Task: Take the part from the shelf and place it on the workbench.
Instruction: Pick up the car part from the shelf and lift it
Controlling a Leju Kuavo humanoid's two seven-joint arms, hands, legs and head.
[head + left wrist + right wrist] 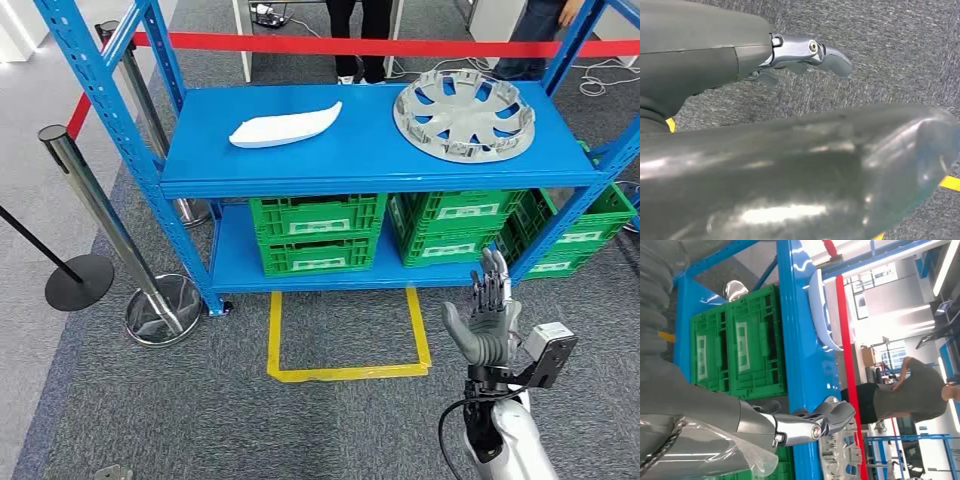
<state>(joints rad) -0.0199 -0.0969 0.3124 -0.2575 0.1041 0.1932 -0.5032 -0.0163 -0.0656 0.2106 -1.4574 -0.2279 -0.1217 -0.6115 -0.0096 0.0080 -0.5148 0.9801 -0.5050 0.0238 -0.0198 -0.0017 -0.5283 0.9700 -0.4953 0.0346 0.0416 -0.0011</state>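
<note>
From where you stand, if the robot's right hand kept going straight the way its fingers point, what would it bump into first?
Probably the green plastic crates on the blue metal shelf's lower level. The right hand is raised, open, fingers pointing toward them, with bare carpet between. Depth is hard to judge.

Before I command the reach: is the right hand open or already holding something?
Open. In the head view the right hand is raised below the blue shelf, fingers extended and apart, nothing in it; the wheel cover lies on the shelf.

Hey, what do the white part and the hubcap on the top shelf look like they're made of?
White part: likely molded plastic, smooth and glossy, judging by its thin curved shell and soft sheen; painted metal can't be ruled out.
Hubcap: probably silver-grey painted plastic, satin finish, with thin molded spokes and open cutouts. It could be metal.
</note>
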